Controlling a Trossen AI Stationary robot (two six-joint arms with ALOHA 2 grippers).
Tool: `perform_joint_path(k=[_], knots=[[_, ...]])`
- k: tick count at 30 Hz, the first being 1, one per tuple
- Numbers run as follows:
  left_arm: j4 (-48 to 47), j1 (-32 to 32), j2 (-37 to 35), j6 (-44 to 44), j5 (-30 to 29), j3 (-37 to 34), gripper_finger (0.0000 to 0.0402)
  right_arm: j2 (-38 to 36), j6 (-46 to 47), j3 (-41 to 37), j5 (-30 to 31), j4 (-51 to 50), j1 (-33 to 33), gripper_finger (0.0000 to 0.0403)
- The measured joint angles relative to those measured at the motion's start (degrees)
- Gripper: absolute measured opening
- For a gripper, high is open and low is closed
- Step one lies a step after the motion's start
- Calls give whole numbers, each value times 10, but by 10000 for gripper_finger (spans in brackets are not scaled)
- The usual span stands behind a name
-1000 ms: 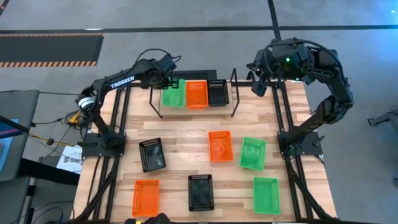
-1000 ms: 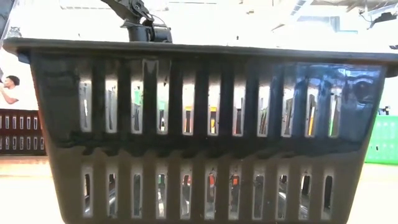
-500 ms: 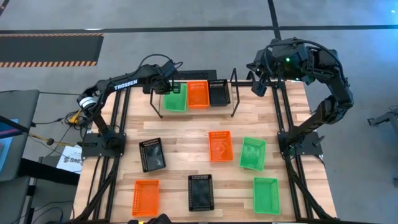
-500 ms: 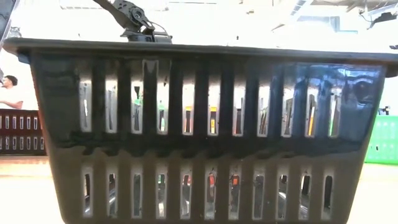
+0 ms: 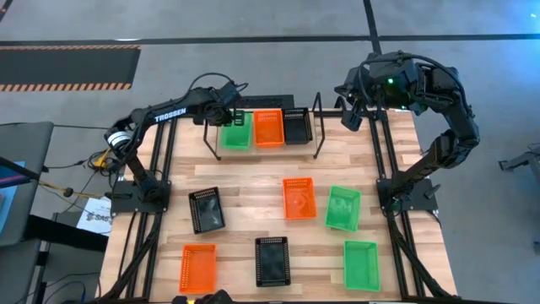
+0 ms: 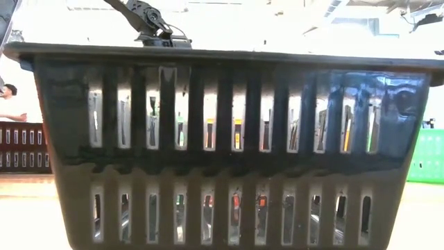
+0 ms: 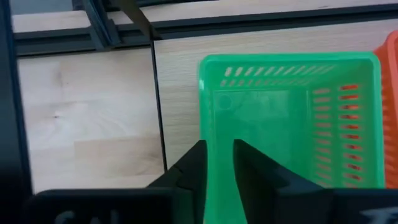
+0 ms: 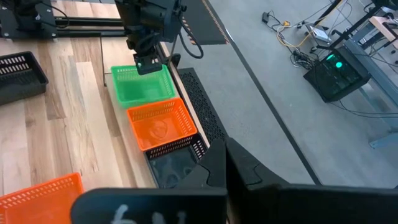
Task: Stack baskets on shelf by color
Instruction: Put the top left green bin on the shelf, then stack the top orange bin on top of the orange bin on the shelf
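Three baskets sit in a row on the shelf [image 5: 319, 127] at the table's far edge: green [image 5: 237, 133], orange [image 5: 267, 128] and black [image 5: 295, 126]. My left gripper [image 5: 227, 115] points down over the green basket's [image 7: 280, 118] left wall [image 7: 208, 93]. Its fingers [image 7: 217, 146] are slightly open, one on each side of that wall. The green basket rests on its bottom on the shelf. My right gripper [image 5: 350, 118] hangs shut and bare, high beside the shelf's right end.
Six more baskets lie on the table: black [image 5: 207, 209], orange [image 5: 299, 198], green [image 5: 342, 208], orange [image 5: 198, 268], black [image 5: 272, 260] and green [image 5: 360, 264]. The near black basket [image 6: 222, 153] fills the low view. A person shows in the room behind.
My left gripper has come down over the shelf's left end and then held still. The green basket under it has shifted a little and now sits square beside the orange one.
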Motion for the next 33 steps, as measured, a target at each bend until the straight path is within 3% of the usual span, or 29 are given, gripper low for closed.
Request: perform_joint_path(k=[9,18,27,33], knots=[[-10,0,0,16,10,24,127,0,0,0,0,0,0,6],[-32,-40,-3,97,8,151,132,0,0,0,0,0,0,6],[-91,-195,-61,201,-72,327,133,0,20,0,0,-31,0,3],[-159,-348,-134,185,-130,349,133,0,51,0,0,-82,0,2]])
